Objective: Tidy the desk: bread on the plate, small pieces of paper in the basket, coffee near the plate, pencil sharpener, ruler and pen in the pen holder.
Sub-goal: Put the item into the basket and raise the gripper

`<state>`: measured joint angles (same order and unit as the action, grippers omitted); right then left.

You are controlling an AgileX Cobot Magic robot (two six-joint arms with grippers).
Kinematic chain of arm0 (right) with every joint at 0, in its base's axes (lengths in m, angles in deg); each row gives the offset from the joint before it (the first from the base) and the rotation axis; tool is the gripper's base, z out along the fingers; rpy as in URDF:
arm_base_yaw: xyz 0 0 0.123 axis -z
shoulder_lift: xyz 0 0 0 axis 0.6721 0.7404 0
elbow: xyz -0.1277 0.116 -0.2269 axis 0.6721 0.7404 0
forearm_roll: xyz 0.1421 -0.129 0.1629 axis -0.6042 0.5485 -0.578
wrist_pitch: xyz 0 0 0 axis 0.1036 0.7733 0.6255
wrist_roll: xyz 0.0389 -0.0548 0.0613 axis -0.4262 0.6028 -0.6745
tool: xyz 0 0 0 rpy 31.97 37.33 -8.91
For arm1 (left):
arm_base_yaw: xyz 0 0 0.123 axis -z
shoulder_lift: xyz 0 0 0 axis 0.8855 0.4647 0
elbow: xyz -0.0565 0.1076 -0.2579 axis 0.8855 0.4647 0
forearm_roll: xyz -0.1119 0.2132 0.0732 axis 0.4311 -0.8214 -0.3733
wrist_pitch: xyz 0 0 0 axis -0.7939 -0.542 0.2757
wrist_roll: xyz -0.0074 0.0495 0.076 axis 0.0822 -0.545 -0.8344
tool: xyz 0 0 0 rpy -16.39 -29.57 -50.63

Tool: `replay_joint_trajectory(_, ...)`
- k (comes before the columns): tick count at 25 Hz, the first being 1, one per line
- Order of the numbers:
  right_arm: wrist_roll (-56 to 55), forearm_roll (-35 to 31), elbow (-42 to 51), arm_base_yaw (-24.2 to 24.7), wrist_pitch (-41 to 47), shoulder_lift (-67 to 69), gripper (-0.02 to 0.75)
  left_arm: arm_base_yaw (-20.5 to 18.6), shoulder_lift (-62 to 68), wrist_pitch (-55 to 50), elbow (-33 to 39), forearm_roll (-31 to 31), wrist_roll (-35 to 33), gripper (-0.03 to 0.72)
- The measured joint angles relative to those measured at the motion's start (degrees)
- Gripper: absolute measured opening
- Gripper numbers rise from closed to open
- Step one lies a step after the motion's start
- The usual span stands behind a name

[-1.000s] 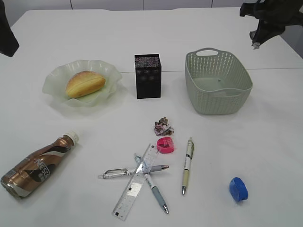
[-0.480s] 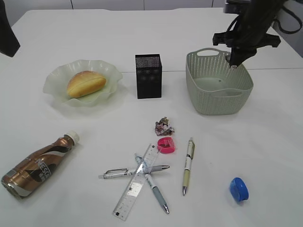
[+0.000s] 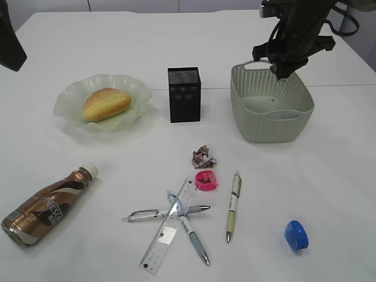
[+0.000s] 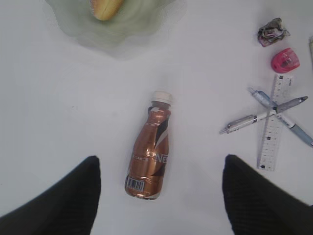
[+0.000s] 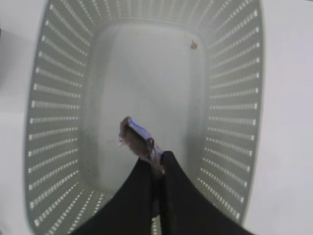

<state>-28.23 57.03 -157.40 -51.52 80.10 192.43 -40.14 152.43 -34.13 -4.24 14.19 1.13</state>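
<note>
My right gripper [image 3: 281, 73] hangs over the grey-green basket [image 3: 271, 124], shut on a small piece of paper [image 5: 136, 138] that juts from its tips [image 5: 156, 165] above the basket's floor. A second crumpled paper [image 3: 203, 157] lies on the desk. The bread [image 3: 106, 104] sits on the green plate [image 3: 69, 111]. The coffee [image 4: 149, 156] lies on its side well below my open left gripper [image 4: 161, 159]. The black pen holder [image 3: 184, 94] stands mid-desk. A pink pencil sharpener [image 3: 205, 180], the clear ruler [image 3: 167, 228] and a pen [image 3: 233, 205] lie near the front.
Two more pens [image 3: 188, 218] cross under the ruler. A blue sharpener [image 3: 296, 235] lies at the front right. A small brown speck [image 5: 193, 45] sits on the basket's floor. A dark part of the left arm [image 3: 9, 41] shows at the top left edge.
The right gripper has swung in from the far right corner to above the basket, carrying the paper, then edged slightly left. Nothing else has moved.
</note>
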Motion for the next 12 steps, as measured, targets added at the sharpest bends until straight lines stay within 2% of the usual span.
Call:
replay_joint_trajectory(8, 0.13, 0.35, 0.00, 0.00, -1.47, 0.00, 0.029, 0.00, 0.00, 0.00, 0.00, 0.00, 0.00, 0.559)
replay_joint_trajectory(10, 0.13, -0.35, 0.00, 0.00, -2.41, 0.00, 0.067, 0.00, 0.00, 0.00, 0.00, 0.00, 0.00, 0.559)
replay_joint_trajectory(12, 0.35, -1.10, 0.00, 0.00, -2.94, 0.00, 0.155, 0.00, 0.00, 0.00, 0.00, 0.00, 0.00, 0.559)
